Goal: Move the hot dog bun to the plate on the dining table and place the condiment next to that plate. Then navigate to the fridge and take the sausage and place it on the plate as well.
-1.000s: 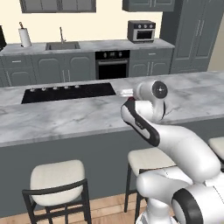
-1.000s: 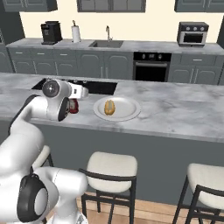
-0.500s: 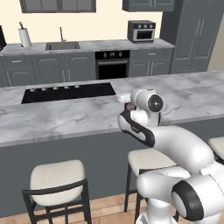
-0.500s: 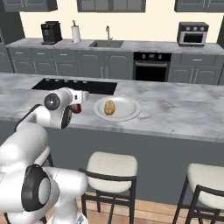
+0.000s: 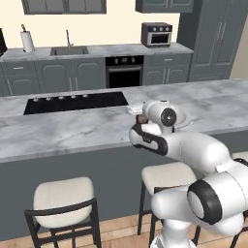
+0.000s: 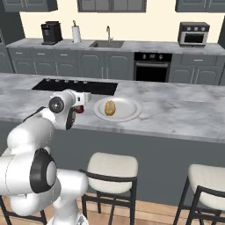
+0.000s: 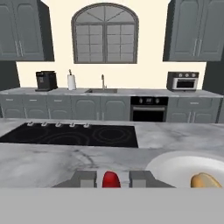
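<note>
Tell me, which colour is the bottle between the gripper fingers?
Red; the condiment shows best in the hand view.

Ahead of me a toaster oven [image 7: 182, 81], coffee machine [image 7: 46, 80] and paper towel roll [image 7: 71, 81] stand on the back counter [image 7: 131, 92]; cushioned stools [image 6: 110, 169] wait below.
</note>
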You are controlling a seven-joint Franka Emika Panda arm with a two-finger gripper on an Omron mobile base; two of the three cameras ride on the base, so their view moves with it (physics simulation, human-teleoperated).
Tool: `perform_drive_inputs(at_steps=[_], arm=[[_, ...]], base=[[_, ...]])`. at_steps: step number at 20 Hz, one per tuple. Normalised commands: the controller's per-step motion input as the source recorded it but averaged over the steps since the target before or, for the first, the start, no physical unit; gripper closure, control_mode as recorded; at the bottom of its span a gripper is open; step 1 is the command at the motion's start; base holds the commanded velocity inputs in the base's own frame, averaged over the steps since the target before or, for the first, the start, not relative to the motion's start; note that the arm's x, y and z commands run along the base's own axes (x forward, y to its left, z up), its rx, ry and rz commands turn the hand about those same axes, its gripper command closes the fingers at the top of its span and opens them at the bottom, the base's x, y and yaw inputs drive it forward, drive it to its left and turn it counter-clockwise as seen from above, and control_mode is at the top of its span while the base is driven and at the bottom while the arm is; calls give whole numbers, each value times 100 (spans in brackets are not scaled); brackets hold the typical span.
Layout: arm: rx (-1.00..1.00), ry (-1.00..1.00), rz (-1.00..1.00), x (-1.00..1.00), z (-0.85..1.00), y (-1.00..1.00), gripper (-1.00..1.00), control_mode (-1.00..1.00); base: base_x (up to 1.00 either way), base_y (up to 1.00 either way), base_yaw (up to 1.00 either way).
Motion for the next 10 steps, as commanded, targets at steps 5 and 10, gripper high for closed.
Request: perform_drive_inputs(at_steps=[5,10], arm=[[0,0,0,31,-7,4,100,-100],[0,12,-1,32,-25,3,100,-100]], base=[[0,0,0],[0,0,0]])
